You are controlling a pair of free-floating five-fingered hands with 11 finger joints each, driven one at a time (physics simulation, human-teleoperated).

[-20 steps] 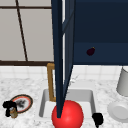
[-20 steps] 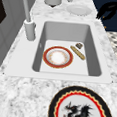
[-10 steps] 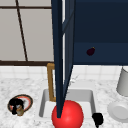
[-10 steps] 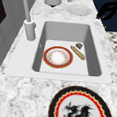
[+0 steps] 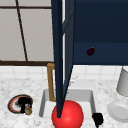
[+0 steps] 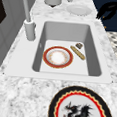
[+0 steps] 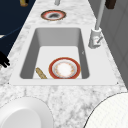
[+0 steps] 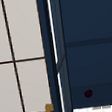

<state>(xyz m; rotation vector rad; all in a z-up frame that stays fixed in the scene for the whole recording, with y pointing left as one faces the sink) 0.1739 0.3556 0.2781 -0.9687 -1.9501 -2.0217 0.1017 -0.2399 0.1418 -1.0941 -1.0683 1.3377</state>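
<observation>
My left hand (image 5: 23,102) hovers in front of a round dragon-patterned plate (image 5: 15,105) on the counter left of the sink, its fingers curled on a small tan object (image 5: 28,110). That tan object (image 7: 23,2) hangs in the air near the counter's front edge in the right side view. My right hand (image 5: 97,118) floats at the sink's front right corner with relaxed fingers and holds nothing; it is also seen as the hand (image 6: 107,10) and the hand (image 7: 3,60) in the side views. A red-rimmed plate (image 6: 57,57) lies in the sink basin (image 6: 94,59) beside a tan stick (image 6: 78,52).
A dark blue cabinet door (image 5: 60,57) stands open above the sink, with a dark eggplant (image 5: 90,51) on the shelf inside. A white plate (image 5: 118,111) and a grey canister (image 5: 123,82) sit on the right counter. The faucet (image 6: 29,27) rises behind the basin.
My left hand has drifted a little to the right in front of the dragon plate. The right hand has stayed where it was.
</observation>
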